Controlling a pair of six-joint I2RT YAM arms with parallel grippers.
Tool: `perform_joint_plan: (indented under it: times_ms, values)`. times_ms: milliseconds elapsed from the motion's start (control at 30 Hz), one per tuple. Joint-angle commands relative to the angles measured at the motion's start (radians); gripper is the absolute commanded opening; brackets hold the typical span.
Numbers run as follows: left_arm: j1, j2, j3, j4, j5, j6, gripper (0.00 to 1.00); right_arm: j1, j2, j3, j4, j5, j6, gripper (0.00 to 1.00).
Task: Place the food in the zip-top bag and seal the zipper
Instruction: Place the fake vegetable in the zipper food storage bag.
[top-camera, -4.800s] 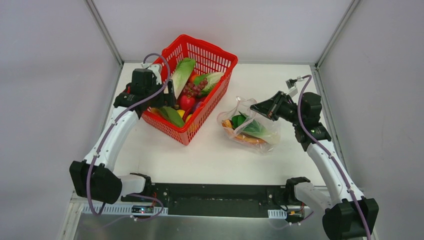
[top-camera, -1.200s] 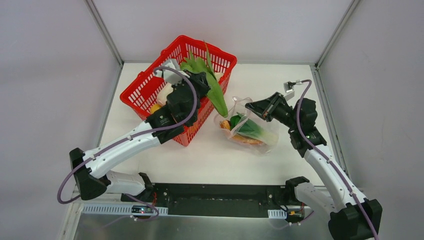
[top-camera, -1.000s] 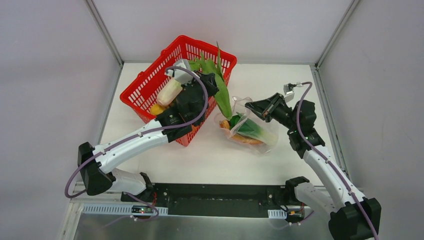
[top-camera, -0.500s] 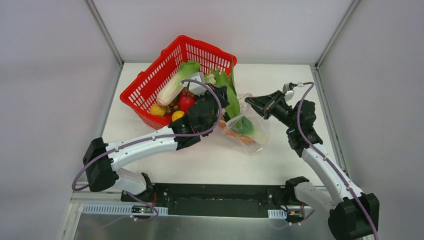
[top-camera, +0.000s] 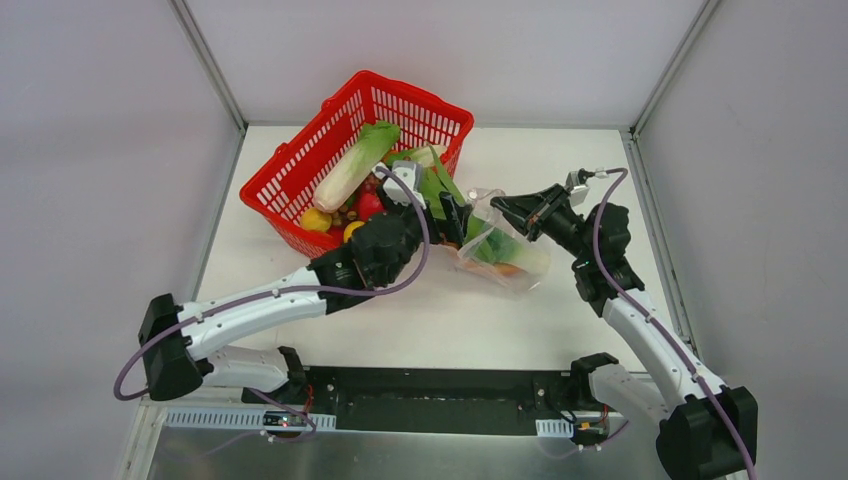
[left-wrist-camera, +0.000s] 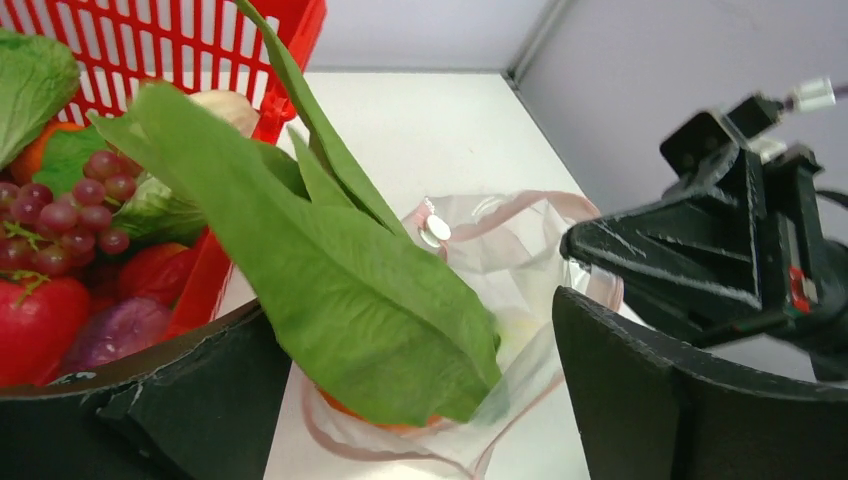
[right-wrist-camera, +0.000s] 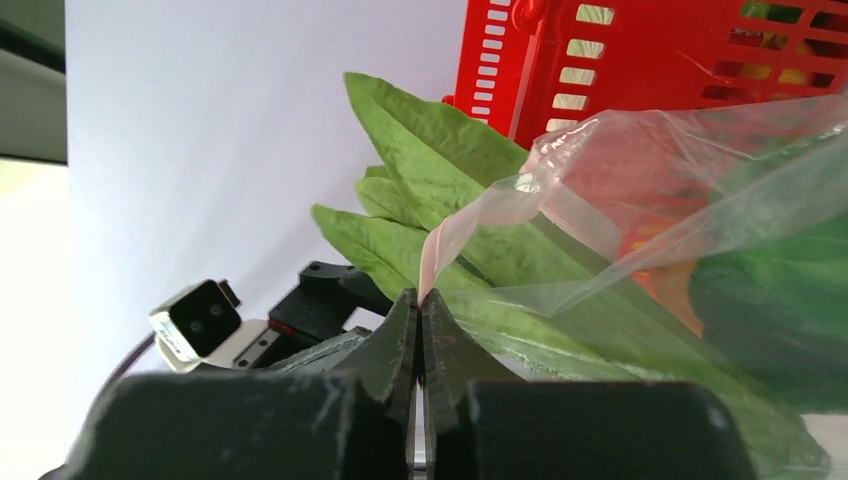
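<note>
Left gripper: fingers spread wide, flanking green leaves. Leaf base inside zip-top bag mouth, tips toward red basket. Right gripper: fingers pinched on zipper, mouth raised.

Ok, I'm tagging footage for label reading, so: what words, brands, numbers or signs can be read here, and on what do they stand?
None can be read.
The zip-top bag, the red basket and the green leaves carry no lettering.
A small red patch on the right arm is too blurred to read.
</note>
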Motion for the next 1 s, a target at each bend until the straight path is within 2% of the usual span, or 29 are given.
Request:
perform_joint_plan:
  times_ms: [0, 100, 167, 267, 367, 567, 633, 733, 800, 967]
  values:
    - [0.085, -0.093, 0.081, -0.212, 0.231, 0.097, 0.99, 0.005, -0.045, 0.051, 0.055, -0.052, -0.086, 0.0]
    - [0.198, -0.09, 0.156, -0.363, 0.499, 0.117, 0.99, 0.004, -0.055, 0.061, 0.025, -0.077, -0.128, 0.0]
    - [0.252, -0.056, 0.251, -0.531, 0.644, 0.16, 0.99, 0.005, -0.055, 0.067, 0.009, -0.096, -0.146, 0.0]
    - [0.267, -0.001, 0.391, -0.763, 0.75, 0.288, 0.99, 0.005, -0.047, 0.075, -0.008, -0.127, -0.172, 0.0]
    - [0.267, 0.055, 0.533, -0.994, 0.773, 0.44, 0.99, 0.004, -0.044, 0.078, -0.019, -0.141, -0.19, 0.0]
    - [0.267, 0.069, 0.663, -1.253, 0.798, 0.807, 0.99, 0.006, -0.04, 0.106, -0.07, -0.206, -0.275, 0.0]
    - [0.267, 0.076, 0.693, -1.299, 0.844, 0.941, 0.99, 0.005, -0.041, 0.115, -0.08, -0.248, -0.316, 0.0]
    - [0.267, 0.115, 0.743, -1.313, 0.888, 1.047, 0.99, 0.006, -0.052, 0.136, -0.125, -0.296, -0.414, 0.0]
    - [0.268, 0.144, 0.781, -1.334, 0.965, 1.1, 0.99, 0.005, -0.057, 0.16, -0.192, -0.322, -0.487, 0.0]
    - [0.267, 0.172, 0.806, -1.269, 1.082, 1.172, 0.99, 0.005, -0.085, 0.192, -0.318, -0.317, -0.592, 0.0]
